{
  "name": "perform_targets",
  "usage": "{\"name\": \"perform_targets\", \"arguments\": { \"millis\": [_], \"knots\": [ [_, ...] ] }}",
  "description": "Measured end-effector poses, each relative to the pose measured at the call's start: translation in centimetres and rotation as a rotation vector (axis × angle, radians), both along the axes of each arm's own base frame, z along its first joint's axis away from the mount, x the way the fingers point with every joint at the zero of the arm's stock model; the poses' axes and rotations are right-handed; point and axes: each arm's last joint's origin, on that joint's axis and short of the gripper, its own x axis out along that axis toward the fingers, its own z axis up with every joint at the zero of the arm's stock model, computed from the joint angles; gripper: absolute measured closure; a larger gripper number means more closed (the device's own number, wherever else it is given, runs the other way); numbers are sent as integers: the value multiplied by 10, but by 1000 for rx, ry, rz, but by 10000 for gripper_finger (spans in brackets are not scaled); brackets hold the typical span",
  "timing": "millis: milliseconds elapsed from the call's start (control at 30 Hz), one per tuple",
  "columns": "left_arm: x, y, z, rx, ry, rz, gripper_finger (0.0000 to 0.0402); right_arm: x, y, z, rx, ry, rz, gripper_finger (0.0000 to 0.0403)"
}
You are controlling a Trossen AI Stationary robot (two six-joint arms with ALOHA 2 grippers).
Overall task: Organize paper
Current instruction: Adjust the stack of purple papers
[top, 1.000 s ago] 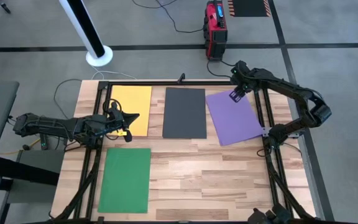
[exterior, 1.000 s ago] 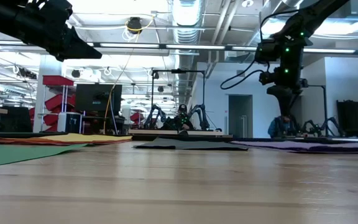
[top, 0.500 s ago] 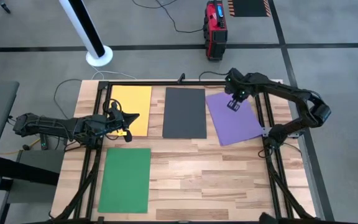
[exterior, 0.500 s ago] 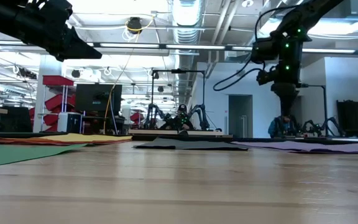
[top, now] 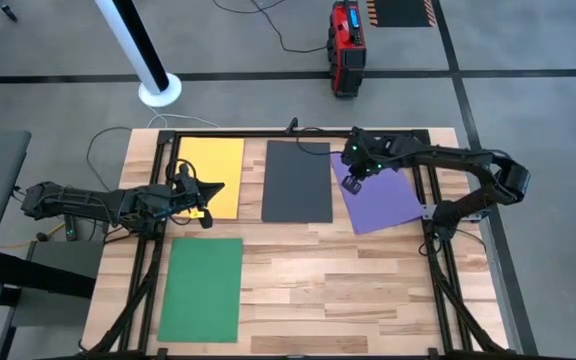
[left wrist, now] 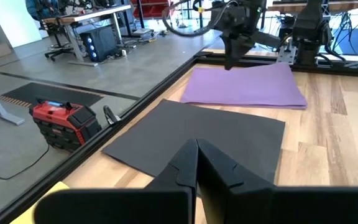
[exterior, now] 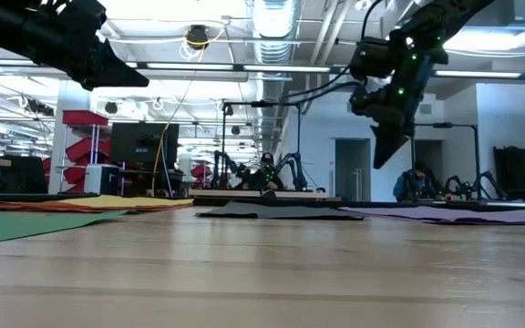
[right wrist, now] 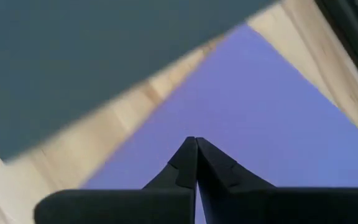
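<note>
Four flat matte sheets lie on the pale plank table point(top: 368, 290): yellow paper point(top: 210, 176), dark grey paper point(top: 298, 182) and purple paper point(top: 383, 195) along the far side, green paper point(top: 202, 288) nearer. The right gripper point(top: 351, 181), fingers pressed together, hovers over the purple sheet's corner beside the grey; the low view and the left wrist view show it clear of the surface. The left gripper point(top: 214, 189), also closed, waits at the yellow sheet's edge.

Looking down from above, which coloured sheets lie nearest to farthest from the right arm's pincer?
Measured from the right pincer, shut, in the high view:
1. Purple sheet, directly beneath it, at the table's right.
2. Dark grey sheet, just beside, in the middle.
3. Yellow sheet, far left, near the left pincer.
4. Green sheet, in the near-left corner.
</note>
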Motion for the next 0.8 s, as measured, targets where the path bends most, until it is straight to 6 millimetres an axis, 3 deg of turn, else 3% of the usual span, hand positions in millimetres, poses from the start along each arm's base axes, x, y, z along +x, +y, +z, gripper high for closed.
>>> {"name": "perform_targets", "arguments": {
  "millis": [300,800],
  "knots": [
    [0,0,0,-13,-9,3,401,9,0,-6,-29,-120,-33,403],
    [0,0,0,-24,-15,6,401,36,-15,-66,19,-56,-33,403]
  ]
}}
